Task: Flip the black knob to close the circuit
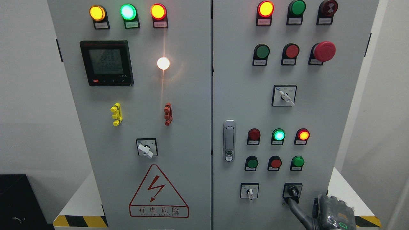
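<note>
Head view: right robot hand (330, 212) fingertip touches black knob (293, 192).

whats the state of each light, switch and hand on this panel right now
top left lamps: amber, green, red, all lit
top right red lamp: lit
top right green lamp: dark
meter: screen on, digits unreadable
middle green lamp: lit
black knob: finger on it
right hand: one finger stretched to the knob
door latch: flush
</note>
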Available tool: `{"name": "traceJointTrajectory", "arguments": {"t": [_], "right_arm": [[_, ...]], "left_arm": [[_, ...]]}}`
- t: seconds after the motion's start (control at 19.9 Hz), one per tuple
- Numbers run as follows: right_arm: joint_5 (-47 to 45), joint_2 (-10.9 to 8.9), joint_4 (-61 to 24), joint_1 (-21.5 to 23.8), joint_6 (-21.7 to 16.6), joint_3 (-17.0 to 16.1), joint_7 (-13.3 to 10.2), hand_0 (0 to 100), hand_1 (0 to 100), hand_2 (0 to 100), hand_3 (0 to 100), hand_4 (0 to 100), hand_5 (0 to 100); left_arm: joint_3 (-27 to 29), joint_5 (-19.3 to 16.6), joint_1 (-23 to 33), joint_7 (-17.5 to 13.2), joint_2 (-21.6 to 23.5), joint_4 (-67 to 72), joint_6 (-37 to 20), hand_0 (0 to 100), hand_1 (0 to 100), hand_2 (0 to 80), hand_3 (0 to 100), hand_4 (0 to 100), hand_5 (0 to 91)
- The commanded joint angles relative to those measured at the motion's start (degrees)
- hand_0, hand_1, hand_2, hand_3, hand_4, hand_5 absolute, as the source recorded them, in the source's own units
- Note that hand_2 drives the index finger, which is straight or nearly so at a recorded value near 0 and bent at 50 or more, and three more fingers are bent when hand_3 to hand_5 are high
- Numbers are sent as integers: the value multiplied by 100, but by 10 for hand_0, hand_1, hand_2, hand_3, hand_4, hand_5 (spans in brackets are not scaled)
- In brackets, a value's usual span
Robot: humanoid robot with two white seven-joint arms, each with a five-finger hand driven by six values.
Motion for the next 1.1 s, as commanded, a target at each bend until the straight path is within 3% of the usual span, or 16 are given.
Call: {"name": "traceJointTrajectory", "arguments": {"t": [0.0, 0.35, 0.5, 0.75, 0.85, 0.95, 1.05], "right_arm": [[-16, 30, -146, 66, -17, 182, -29, 0, 0, 896, 1000, 940, 991], [-349, 57, -769, 470, 1, 366, -46, 0, 0, 890, 1000, 933, 984], [-490, 57, -1059, 646, -8, 420, -239, 0, 2, 882, 1000, 917, 979], [-1639, 162, -1622, 1085, -8, 631, -705, 0, 14, 829, 1000, 894, 950], [-2220, 320, -1850, 1357, -17, 639, -855, 0, 27, 764, 977, 872, 900], [-2389, 408, -2035, 1673, -87, 631, -838, 0, 34, 706, 943, 855, 821], [-2651, 408, -2158, 1937, -542, 578, -881, 0, 35, 625, 895, 802, 738]], "left_arm": [[0, 0, 123, -2, 8, -132, -4, 120, 556, 0, 0, 0, 0], [0, 0, 123, -2, -1, -132, -4, 120, 556, 0, 0, 0, 0], [0, 0, 123, -2, -1, -132, -4, 120, 556, 0, 0, 0, 0], [0, 0, 123, -2, -1, -132, -4, 120, 556, 0, 0, 0, 0], [0, 0, 123, -2, -1, -132, -4, 120, 556, 0, 0, 0, 0], [0, 0, 123, -2, -1, -132, -4, 120, 556, 0, 0, 0, 0], [0, 0, 123, -2, -1, -132, -4, 120, 556, 0, 0, 0, 0]]}}
